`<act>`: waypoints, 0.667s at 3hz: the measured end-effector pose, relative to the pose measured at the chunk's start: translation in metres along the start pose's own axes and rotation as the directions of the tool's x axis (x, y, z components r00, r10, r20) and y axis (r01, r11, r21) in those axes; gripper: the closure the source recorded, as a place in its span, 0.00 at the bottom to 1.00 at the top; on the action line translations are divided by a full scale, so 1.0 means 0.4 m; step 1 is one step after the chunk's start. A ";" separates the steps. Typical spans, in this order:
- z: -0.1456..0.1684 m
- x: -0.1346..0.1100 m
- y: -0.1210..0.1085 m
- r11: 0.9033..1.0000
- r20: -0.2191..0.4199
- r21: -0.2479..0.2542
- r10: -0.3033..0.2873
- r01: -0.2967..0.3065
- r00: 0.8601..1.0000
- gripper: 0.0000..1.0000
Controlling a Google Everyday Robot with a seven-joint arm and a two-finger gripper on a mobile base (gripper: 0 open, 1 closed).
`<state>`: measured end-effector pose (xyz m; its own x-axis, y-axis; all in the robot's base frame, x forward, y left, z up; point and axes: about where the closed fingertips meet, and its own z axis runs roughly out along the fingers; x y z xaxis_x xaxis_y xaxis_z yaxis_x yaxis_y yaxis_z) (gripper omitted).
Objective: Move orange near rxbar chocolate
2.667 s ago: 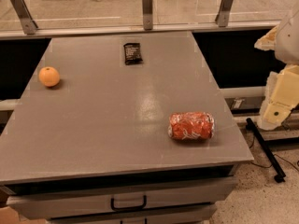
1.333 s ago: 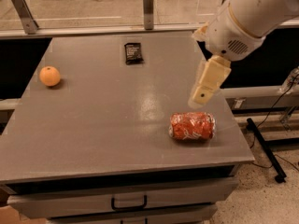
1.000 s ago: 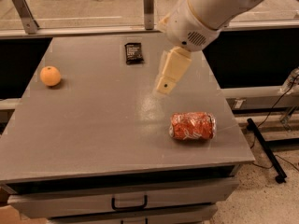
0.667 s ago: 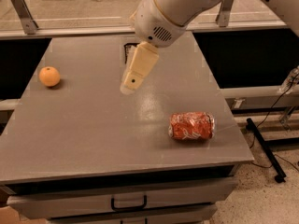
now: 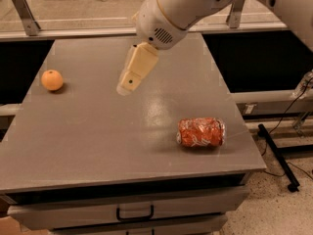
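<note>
The orange [image 5: 52, 80] is a small round fruit at the left side of the grey table [image 5: 93, 136]. My gripper [image 5: 127, 86] hangs on the white arm [image 5: 171, 9] above the table's middle back, pointing down and to the left. It is to the right of the orange and well apart from it, and it holds nothing that I can see. The rxbar chocolate is hidden behind the arm and gripper at the back of the table.
An orange-red shiny can-like packet [image 5: 201, 132] lies on its side at the table's front right. A drawer handle [image 5: 134, 213] is below the front edge. Metal rail posts [image 5: 22, 13] stand behind the table. A black bar and cables [image 5: 279, 155] lie on the floor at right.
The arm has swung in from the right and across the table to the left, toward the orange, and now covers the chocolate bar. The orange and the packet have not moved.
</note>
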<state>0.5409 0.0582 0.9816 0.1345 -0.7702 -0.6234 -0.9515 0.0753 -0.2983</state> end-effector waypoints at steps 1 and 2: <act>0.121 -0.070 -0.038 0.999 0.128 -0.021 0.038 -0.035 0.991 0.00; 0.268 -0.153 -0.094 0.997 0.261 -0.060 0.069 -0.056 0.963 0.00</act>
<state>0.5982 0.1704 0.9538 0.1356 -0.5710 -0.8097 -0.9723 0.0803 -0.2195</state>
